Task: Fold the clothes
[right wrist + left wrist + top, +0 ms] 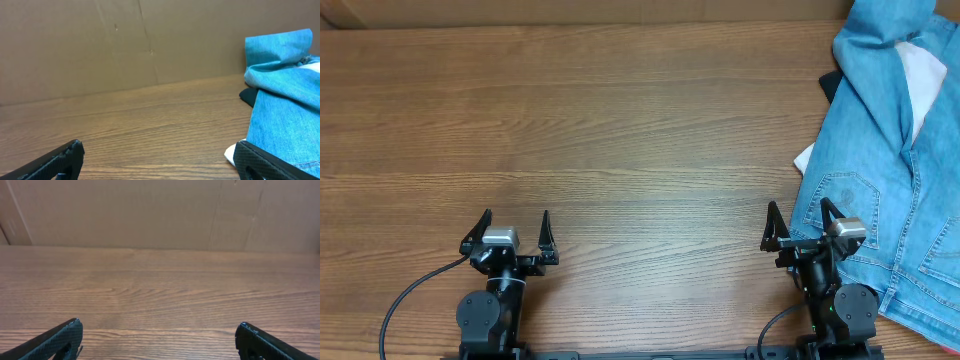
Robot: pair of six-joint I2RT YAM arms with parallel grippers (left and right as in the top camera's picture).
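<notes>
One crumpled heap, light-blue jeans [880,150], pocket up (left gripper [516,214], right gripper [798,206]: agape, empty)

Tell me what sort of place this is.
Probably a robot lab workstation, not a home: a wood-grain table, a plain cardboard wall behind it, and denim jeans heaped at the right side.

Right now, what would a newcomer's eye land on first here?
The crumpled light blue jeans fill the right side of the table, a black garment peeking from under their left edge. The left gripper and right gripper stand open and empty at the near edge, the right one at the denim's edge.
</notes>
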